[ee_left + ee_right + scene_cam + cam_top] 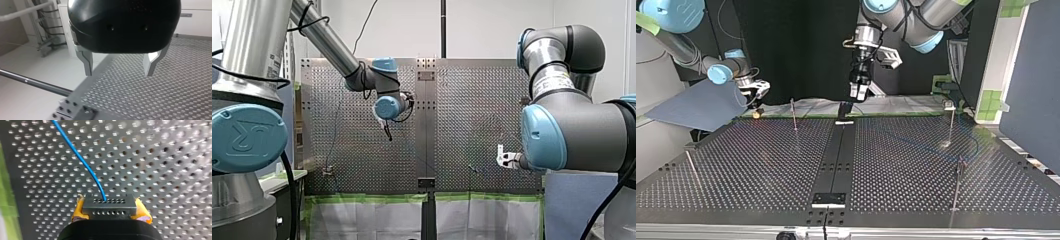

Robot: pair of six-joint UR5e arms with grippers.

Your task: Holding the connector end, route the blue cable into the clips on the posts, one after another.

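Two UR5e arms at an upright perforated metal board [761, 165] with a dark central strip [836, 165]. My right gripper [109, 208], seen in its wrist view, is clamped with its yellow pads [142, 212] on a small grey rectangular connector [109, 206] that bears rows of small holes. The thin blue cable [82, 162] leaves the connector's upper face and runs ahead of the gripper over the perforations. In the top view this gripper [756, 106] sits at the board's far edge, toward the left corner, beside the green tape [362, 198] that lines that edge. My left gripper [119, 67], black with metal fingers [87, 62], hangs above the same edge near the central strip, its jaws wide apart with nothing between them. Thin metal posts [951, 122] stand well apart across the board. Their clips are too small to make out, and whether the cable lies in any cannot be told.
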